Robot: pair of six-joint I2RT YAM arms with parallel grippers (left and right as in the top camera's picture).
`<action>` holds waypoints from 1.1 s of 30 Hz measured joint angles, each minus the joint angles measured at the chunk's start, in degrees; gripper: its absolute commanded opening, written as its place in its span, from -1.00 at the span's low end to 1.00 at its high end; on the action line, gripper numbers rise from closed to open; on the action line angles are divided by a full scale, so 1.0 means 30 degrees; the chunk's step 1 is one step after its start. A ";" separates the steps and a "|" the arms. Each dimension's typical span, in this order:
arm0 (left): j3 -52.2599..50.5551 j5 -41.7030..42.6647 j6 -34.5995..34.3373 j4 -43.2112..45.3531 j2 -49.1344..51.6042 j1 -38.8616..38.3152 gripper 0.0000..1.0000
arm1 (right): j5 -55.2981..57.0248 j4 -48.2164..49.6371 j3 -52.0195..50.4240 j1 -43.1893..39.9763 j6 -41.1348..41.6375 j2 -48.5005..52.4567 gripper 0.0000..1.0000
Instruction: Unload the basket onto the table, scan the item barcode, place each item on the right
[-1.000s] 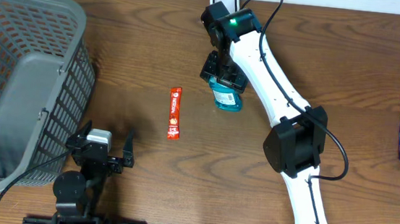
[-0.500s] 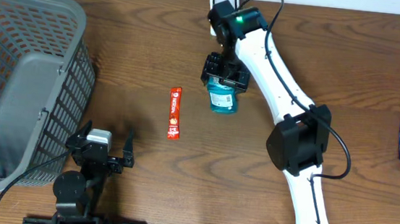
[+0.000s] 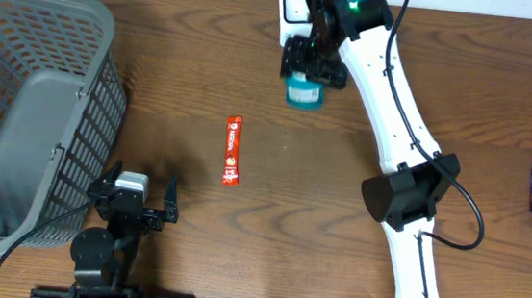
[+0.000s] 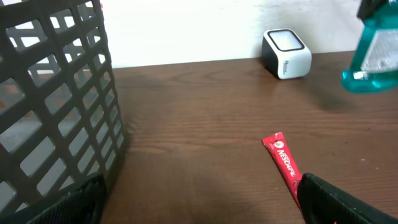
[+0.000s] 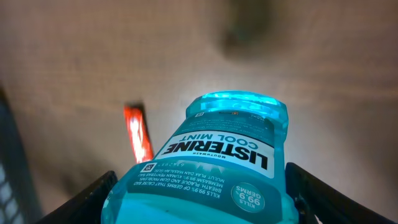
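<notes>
Right gripper [image 3: 310, 68] clamps the mouthwash bottle [image 3: 303, 94] aloft, just beside the white scanner [image 3: 296, 3] at the far edge of the table [image 3: 157, 72]; a barcode turned away from its window could mean no read, and smooth plastic could slip.

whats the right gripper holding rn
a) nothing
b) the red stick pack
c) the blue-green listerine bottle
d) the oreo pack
C: the right gripper is clamped on the Listerine bottle, with a finger on each side of it in the wrist view, while the red stick lies alone on the table.
</notes>
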 measured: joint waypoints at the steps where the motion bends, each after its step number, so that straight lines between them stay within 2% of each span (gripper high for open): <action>1: 0.0000 0.0000 0.0000 0.0000 0.0000 0.0000 0.96 | 0.0590 0.0401 0.0153 0.0007 -0.0007 0.0000 -0.07; 11: 0.0000 0.0000 -0.0007 0.0000 0.0000 0.0000 0.96 | 0.7082 0.5304 0.0204 0.0007 0.1049 0.0015 -0.11; 16: 0.0000 0.0000 0.0000 0.0000 0.0000 0.0000 0.96 | 0.8699 0.8998 0.0087 -0.0015 0.1275 0.0007 -0.13; 21: 0.0000 0.0000 0.0000 0.0000 0.0000 0.0000 0.96 | 0.9420 1.3391 -0.1654 0.0015 0.1217 -0.0058 -0.15; 25: 0.0000 0.0000 0.0000 -0.0007 0.0000 0.0000 0.96 | 0.9850 1.4739 -0.3089 0.0015 0.0721 -0.0036 -0.02; 28: 0.0000 0.0000 0.0000 0.0000 0.0000 0.0000 0.96 | 1.0010 1.4520 -0.3257 0.0022 0.0474 -0.0036 0.24; 30: 0.0000 0.0000 -0.0007 0.0000 0.0000 0.0000 0.96 | 1.0061 1.4061 -0.3249 0.0029 0.0284 -0.0044 0.40; 33: 0.0000 0.0000 0.0000 0.0000 0.0000 0.0000 0.96 | 0.9413 1.2276 -0.3257 0.0058 0.0102 -0.0036 0.47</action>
